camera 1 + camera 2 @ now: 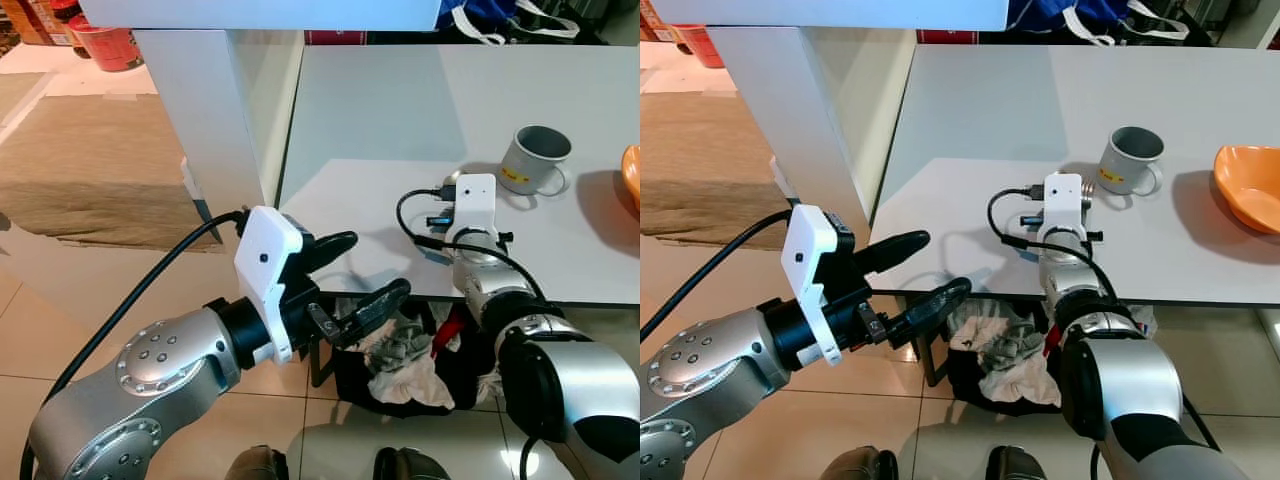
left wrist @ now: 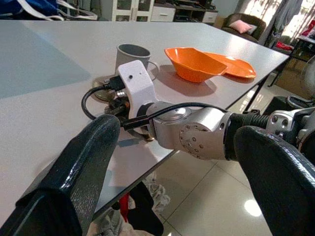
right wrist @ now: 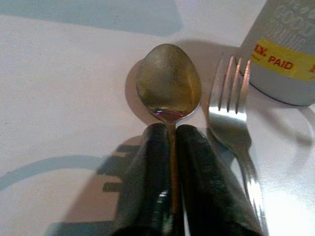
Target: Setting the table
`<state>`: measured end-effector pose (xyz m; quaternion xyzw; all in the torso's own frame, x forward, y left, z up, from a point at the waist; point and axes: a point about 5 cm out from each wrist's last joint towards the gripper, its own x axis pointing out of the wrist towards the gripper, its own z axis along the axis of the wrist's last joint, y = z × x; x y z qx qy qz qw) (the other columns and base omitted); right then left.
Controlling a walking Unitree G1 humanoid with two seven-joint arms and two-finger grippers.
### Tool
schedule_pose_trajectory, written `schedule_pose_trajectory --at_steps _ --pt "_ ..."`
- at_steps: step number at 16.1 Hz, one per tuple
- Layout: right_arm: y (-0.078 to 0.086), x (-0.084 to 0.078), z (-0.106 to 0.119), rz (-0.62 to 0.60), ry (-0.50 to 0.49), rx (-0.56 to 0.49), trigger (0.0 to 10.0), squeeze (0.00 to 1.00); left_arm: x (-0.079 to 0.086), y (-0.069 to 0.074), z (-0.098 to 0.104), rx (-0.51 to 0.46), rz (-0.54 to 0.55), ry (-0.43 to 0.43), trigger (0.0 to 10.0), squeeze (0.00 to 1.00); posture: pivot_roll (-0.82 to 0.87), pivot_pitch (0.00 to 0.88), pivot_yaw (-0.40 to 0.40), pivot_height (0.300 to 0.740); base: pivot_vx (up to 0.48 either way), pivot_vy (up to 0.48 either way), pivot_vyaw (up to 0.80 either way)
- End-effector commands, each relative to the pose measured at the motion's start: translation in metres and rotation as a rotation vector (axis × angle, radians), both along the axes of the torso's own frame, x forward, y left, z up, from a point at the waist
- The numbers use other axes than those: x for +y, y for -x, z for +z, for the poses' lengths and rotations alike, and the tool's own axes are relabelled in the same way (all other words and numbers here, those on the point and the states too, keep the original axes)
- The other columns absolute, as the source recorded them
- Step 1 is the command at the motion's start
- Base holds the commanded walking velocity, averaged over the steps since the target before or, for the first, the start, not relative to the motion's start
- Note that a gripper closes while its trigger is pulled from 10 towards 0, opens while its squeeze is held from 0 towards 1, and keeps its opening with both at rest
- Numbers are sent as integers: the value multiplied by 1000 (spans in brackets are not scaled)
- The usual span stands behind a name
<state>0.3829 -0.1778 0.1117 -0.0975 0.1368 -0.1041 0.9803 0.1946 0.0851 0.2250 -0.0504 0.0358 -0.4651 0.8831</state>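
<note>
Pinching spoon [image 3: 169, 81] handle w/ right gripper [image 3: 172, 147], fork [image 3: 231, 105] just beside, mug [image 3: 285, 54] near; sideways drag could knock fork. Left gripper [image 1: 345, 280] spread, empty.

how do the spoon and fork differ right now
The spoon is dull and brownish with a rounded bowl; the fork is bright silver with tines. The spoon's handle is clamped between the right gripper's jaws; the fork lies free on the table beside it. The fork sits nearer the grey mug. Both point the same way.
</note>
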Motion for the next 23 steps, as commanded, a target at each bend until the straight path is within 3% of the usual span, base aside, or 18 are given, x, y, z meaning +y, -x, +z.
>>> schedule_pose_trajectory --at_steps 1,11,18,19,20,23 --pt "7 6 -17 23 -20 85 10000 1000 -1 3 0 -5 -15 -2 10000 0 204 136 61 728 0 0 0" --pt "3 7 -9 51 39 56 10000 1000 -3 1 0 -7 -14 11 10000 0 193 131 55 728 0 0 0" --pt "-3 18 1 112 72 18 10000 1000 -3 -4 -1 -14 -12 15 10000 0 178 95 44 728 0 0 0" --pt "-4 20 4 127 96 6 10000 82 -3 -5 -1 -16 -11 16 10000 0 178 90 43 728 0 0 0" --pt "-7 24 10 143 105 -20 10000 0 -3 -6 -2 -19 -11 16 10000 0 173 85 41 728 0 0 0" --pt "-17 38 38 199 122 -147 10000 0 -1 -12 -4 -34 12 3 10000 0 155 65 35 728 0 0 0"
